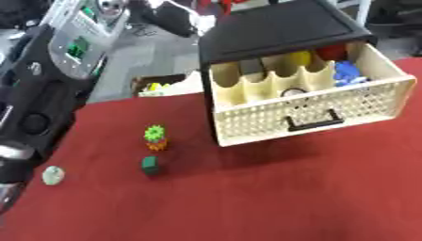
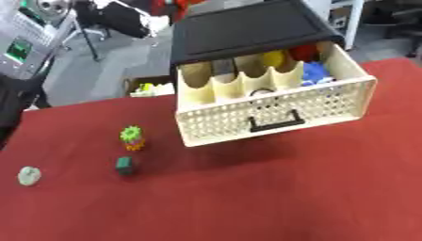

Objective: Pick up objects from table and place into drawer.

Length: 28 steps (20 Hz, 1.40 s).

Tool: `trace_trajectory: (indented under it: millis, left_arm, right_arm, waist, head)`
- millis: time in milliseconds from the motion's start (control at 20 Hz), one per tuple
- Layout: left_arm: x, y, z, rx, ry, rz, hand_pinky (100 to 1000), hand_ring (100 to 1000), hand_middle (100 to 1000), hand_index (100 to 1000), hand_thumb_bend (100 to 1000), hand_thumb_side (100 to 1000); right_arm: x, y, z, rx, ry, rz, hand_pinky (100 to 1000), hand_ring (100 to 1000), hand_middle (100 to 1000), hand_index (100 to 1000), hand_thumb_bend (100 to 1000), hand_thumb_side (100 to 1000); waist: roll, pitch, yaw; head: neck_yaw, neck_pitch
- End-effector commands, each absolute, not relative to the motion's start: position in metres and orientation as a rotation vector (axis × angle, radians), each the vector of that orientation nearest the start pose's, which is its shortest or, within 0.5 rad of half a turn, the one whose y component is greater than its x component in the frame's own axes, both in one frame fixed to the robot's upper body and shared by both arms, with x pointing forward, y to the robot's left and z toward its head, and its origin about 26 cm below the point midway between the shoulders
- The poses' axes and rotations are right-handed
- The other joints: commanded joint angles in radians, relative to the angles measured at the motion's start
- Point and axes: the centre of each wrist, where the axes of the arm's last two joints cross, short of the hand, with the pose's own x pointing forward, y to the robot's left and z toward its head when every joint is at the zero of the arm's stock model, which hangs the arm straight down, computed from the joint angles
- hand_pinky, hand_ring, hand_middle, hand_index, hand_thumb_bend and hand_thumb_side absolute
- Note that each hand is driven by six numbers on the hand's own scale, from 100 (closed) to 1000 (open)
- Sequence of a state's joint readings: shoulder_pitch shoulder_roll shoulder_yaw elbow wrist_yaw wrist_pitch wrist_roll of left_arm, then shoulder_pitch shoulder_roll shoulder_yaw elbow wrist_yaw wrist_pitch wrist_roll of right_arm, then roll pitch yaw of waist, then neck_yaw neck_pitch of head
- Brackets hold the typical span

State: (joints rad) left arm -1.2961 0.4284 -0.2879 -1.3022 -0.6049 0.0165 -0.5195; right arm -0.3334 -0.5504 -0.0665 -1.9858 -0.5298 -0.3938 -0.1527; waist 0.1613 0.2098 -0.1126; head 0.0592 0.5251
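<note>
Counter: red cloth-covered counter (image 1: 313, 197) carried everything.
Drawer: cream perforated plastic drawer (image 1: 317, 110) with a black handle stood pulled open from its black cabinet (image 1: 276, 28) near the far edge; divided compartments already held yellow, red and blue things.
Left arm: black and silver arm (image 1: 29, 108) lay along the left edge; its hand could not be made out, so whether released or clenched I cannot tell. Right hand was out of view.
Pale round object (image 1: 52, 175): near the left edge, apart from the others.
Green-topped orange toy (image 1: 155, 138): left of the drawer; probably light, stiff plastic, best pinched across its sides.
Small dark green block (image 1: 150, 165): just nearer than the toy; likely light, rigid, easily pinched on opposite faces.
</note>
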Motion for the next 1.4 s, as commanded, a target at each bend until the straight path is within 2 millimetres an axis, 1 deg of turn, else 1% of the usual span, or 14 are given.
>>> trace_trajectory:
  millis: [50,700,950,1400]
  left_arm:
    - [0.417,0.146,0.406,0.860,-1.952,-1.543,449,413,239,434,100,249]
    - [0.433,0.151,0.384,0.812,-1.854,-1.564,449,417,241,435,100,252]
    - [0.434,0.149,0.381,0.777,-1.858,-1.551,447,415,241,433,100,252]
    - [0.437,0.139,0.378,0.744,-1.874,-1.518,445,412,240,430,100,251]
  right_arm:
    - [0.297,-0.306,0.250,-0.289,3.587,-0.095,664,738,670,816,100,1000]
    - [0.297,-0.305,0.251,-0.291,3.595,-0.079,663,739,670,815,100,1000]
    - [0.297,-0.305,0.252,-0.292,3.598,-0.075,662,738,669,815,100,1000]
    - [0.297,-0.304,0.252,-0.298,3.601,-0.082,661,738,668,814,100,1000]
  waist:
    - [-0.007,-0.020,-0.002]
    - [0.001,-0.021,-0.004]
    - [0.003,-0.021,-0.006]
    - [0.008,-0.017,-0.016]
  head:
    - [0.000,-0.012]
    - [-0.009,-0.003]
    - [-0.012,-0.004]
    - [-0.003,-0.011]
